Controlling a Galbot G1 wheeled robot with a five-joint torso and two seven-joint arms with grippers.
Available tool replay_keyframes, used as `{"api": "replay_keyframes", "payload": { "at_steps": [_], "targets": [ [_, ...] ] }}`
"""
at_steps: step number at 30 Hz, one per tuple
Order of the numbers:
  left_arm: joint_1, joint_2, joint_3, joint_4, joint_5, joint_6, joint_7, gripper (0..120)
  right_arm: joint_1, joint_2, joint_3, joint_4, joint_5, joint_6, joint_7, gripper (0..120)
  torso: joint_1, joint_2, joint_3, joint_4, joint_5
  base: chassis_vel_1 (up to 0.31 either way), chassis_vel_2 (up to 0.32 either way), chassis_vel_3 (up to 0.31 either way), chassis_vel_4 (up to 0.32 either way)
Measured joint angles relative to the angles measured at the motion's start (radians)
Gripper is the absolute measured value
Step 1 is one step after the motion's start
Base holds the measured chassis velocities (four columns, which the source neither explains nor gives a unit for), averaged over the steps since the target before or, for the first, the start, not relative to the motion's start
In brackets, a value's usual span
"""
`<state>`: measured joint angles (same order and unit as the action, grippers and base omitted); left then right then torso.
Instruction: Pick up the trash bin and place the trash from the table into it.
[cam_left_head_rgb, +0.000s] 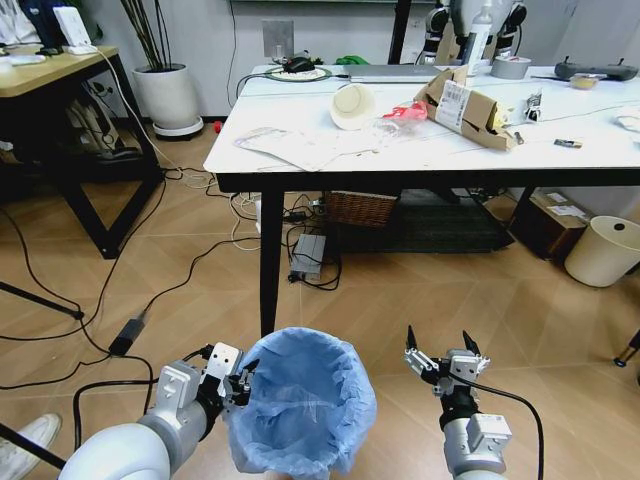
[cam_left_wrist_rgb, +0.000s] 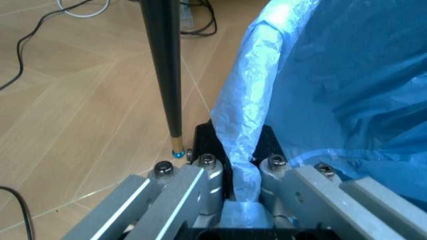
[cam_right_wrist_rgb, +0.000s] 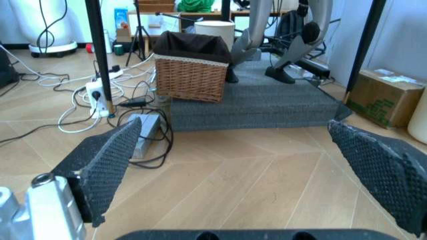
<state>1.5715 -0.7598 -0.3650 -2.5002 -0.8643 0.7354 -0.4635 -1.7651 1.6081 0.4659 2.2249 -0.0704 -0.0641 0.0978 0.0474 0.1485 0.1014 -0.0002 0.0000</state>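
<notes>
Below table (cam_left_head_rgb: 300, 150), left pincer (cam_left_head_rgb: 240, 385) clamping half-cropped trash bin (cam_left_head_rgb: 300, 405) rim, right pincer (cam_left_head_rgb: 442, 348) wide, empty.

Head camera looks down and forward from above — the table (cam_left_head_rgb: 420, 150) far ahead, the trash bin (cam_left_head_rgb: 300, 405) close below. Left wrist camera sits tight against that bin's blue liner (cam_left_wrist_rgb: 320, 85). Right wrist camera, low, faces under the table — both floor-level views catch its black legs.

Light-blue bagged trash bin (cam_left_head_rgb: 303, 402); white veined table (cam_left_head_rgb: 420, 150).
</notes>
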Motion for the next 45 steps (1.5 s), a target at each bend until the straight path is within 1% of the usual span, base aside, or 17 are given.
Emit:
{"api": "replay_keyframes", "payload": {
  "at_steps": [2, 8, 10, 21, 27, 29, 35, 45],
  "targets": [
    [0.000, -0.001, 0.000, 0.000, 0.000, 0.000, 0.000, 2, 0.000, 0.000, 0.000, 0.000, 0.000, -0.001, 0.000, 100, 0.001, 0.004, 0.003, 0.0000, 0.0000, 0.000, 0.000, 0.000, 0.000],
    [-0.001, -0.001, -0.002, 0.000, -0.001, 0.000, 0.000, 2, 0.000, 0.000, -0.003, 0.000, -0.001, -0.001, 0.000, 100, 0.004, 0.033, 0.029, 0.0000, 0.0000, 0.000, 0.000, 0.000, 0.000],
    [-0.001, -0.001, -0.003, 0.000, -0.001, 0.000, 0.000, 2, 0.000, 0.000, -0.003, 0.000, -0.001, -0.001, 0.000, 100, 0.005, 0.038, 0.033, 0.0000, 0.0000, 0.000, 0.000, 0.000, 0.000],
    [0.002, -0.003, -0.003, 0.000, -0.003, 0.000, 0.000, 2, -0.001, 0.000, -0.006, -0.001, -0.006, -0.001, -0.001, 100, 0.019, 0.085, 0.065, 0.0000, 0.0000, 0.000, 0.000, 0.000, 0.000],
    [0.003, -0.003, -0.003, 0.000, -0.003, 0.000, 0.000, 2, -0.001, 0.000, -0.009, -0.002, -0.009, 0.000, -0.001, 100, 0.022, 0.108, 0.086, 0.0000, -0.0001, 0.000, 0.000, 0.000, 0.000],
    [0.003, -0.003, -0.003, 0.000, -0.003, 0.000, 0.000, 2, -0.001, 0.000, -0.010, -0.002, -0.010, 0.000, -0.001, 100, 0.023, 0.112, 0.089, 0.0000, -0.0001, 0.000, 0.000, 0.000, 0.000],
    [-0.003, -0.003, -0.003, 0.000, -0.002, 0.000, 0.001, 2, -0.001, 0.000, -0.010, -0.002, -0.011, 0.000, -0.002, 100, 0.033, 0.144, 0.110, 0.0000, -0.0001, 0.000, 0.000, 0.000, 0.000],
    [-0.004, -0.005, -0.001, 0.000, 0.000, 0.000, 0.002, 2, -0.002, 0.000, -0.008, -0.001, -0.011, 0.002, -0.002, 100, 0.043, 0.172, 0.129, 0.0000, -0.0001, 0.000, 0.000, 0.000, 0.000]
  ]
}}
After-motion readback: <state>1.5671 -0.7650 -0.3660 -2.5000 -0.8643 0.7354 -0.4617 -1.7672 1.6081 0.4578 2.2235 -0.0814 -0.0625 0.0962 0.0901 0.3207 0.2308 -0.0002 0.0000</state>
